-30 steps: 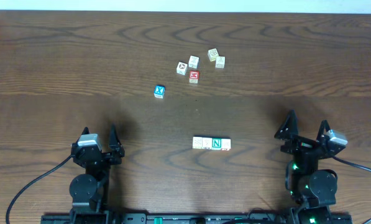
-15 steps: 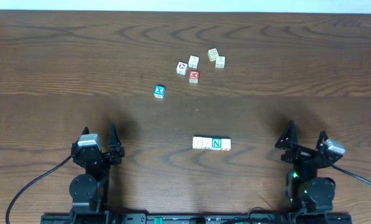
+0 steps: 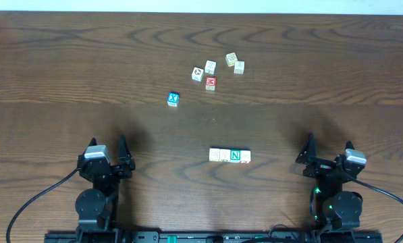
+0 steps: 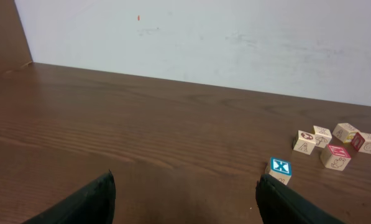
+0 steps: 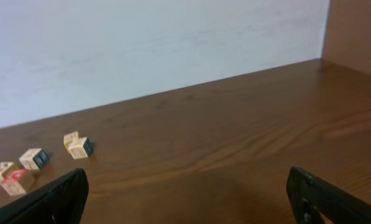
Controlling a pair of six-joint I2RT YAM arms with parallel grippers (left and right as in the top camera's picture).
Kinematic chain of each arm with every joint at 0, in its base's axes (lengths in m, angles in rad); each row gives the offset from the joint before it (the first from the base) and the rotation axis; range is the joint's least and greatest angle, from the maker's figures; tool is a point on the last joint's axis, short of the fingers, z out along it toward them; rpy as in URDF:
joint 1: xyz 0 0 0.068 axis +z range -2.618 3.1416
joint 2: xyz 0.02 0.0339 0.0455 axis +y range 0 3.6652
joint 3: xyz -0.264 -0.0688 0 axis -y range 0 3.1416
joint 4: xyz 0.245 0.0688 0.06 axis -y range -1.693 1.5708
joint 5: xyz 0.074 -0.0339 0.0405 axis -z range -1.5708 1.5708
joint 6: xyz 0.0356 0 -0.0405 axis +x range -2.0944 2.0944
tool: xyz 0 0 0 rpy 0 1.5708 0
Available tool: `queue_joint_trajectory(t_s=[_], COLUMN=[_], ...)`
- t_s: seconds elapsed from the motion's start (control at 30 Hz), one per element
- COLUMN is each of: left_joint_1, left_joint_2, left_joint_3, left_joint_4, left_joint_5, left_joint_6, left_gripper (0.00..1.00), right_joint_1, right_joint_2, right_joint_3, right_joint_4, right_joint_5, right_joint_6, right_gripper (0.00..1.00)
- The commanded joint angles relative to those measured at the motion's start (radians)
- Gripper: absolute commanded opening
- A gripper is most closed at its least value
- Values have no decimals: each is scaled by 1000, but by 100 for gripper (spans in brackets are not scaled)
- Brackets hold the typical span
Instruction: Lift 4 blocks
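From overhead, the row of four blocks (image 3: 229, 156) lies on the dark wooden table (image 3: 66, 67) towards its front edge, between the two arms and touching neither; the cubes sit side against side in a straight line, the third from the left showing a green "N" and the one at the right end a red mark. Farther back stands a loose cluster of cubes (image 3: 210, 67), four pale ones with a red cube (image 3: 210, 83) among them, and a blue cube (image 3: 173, 99) sits alone to the cluster's left, well apart from the row. The left gripper (image 3: 107, 143) hovers at the front left corner with its jaws spread wide and nothing between them; the right gripper (image 3: 329, 143) sits likewise at the front right, jaws wide and empty, a cable (image 3: 390, 196) trailing from its base. In the left wrist view the two dark fingers (image 4: 95, 196) frame only bare tabletop; the blue cube stands just above the right-hand finger, the cluster beyond it to the right, before a white wall (image 4: 204, 37). In the right wrist view the fingers (image 5: 61, 196) stand far apart at the lower corners, holding nothing; the cluster shows small at the far left edge, the rest of the frame being table and wall.
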Motion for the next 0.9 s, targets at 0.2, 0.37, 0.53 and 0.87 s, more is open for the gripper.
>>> queue_joint_trajectory(t_s=[0.2,0.37,0.53,0.87], left_joint_1=[5,5,5,5], left_joint_2=[-5,-5,-5,-5], left_joint_3=[-13,-13,-13,-13], left_joint_4=[-48,-48,-48,-48], left_joint_5=[-12,-12,-12,-12], left_joint_6=[-2,-2,-2,-2], left_gripper=[73,73,73,73], right_joint_1=[-10,-10,-10,-10], right_joint_2=[-8,-8,-8,-8], right_joint_3=[-5,-5,-5,-5], right_joint_4=[-9,-2,-2,-2], right_joint_5=[-37,-35,-35,-35], right_joint_6=[-109,-109,-109,-109], right_gripper=[99,99,99,99])
